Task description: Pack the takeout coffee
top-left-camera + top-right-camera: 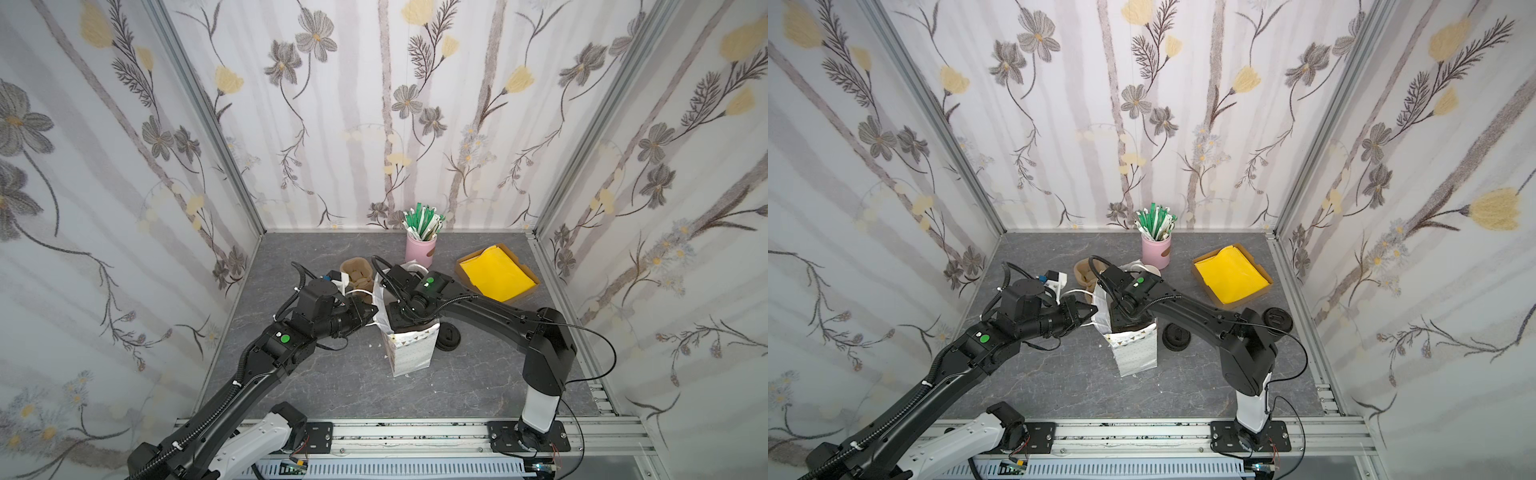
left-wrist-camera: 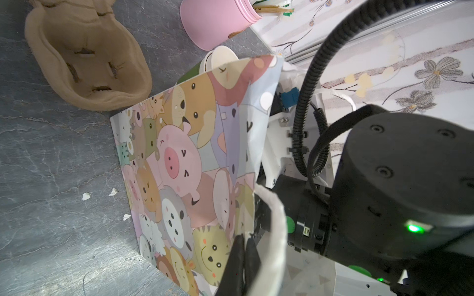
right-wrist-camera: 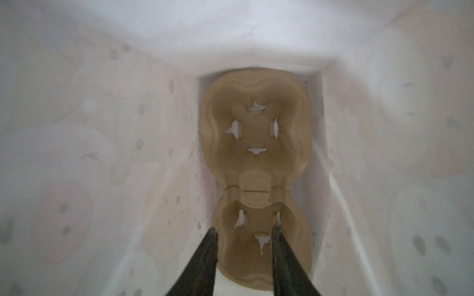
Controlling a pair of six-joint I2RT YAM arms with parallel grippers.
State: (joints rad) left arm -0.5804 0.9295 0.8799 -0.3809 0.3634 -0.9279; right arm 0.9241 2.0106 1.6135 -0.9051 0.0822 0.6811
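Observation:
The takeout coffee is out of view. A white handled bag (image 1: 411,353) (image 1: 1136,353) with cartoon animals on its side (image 2: 179,166) stands upright mid-table. My left gripper (image 2: 245,238) (image 1: 372,311) is shut on the bag's rim by the white handle (image 2: 278,230), at the bag's left side. My right arm (image 1: 419,291) reaches down into the bag's mouth, so both top views hide its gripper. In the right wrist view the right gripper (image 3: 244,229) stands open inside the bag. It hangs just above a brown pulp cup carrier (image 3: 256,128) lying on the bag's floor, both wells empty.
A second pulp carrier (image 1: 355,272) (image 2: 84,56) lies behind the bag on the left. A stack of paper cups (image 2: 220,59) and a pink holder of stirrers (image 1: 419,249) stand behind it. Black lids (image 1: 449,336) (image 1: 1277,320) lie to its right. A box of yellow sheets (image 1: 496,274) sits back right.

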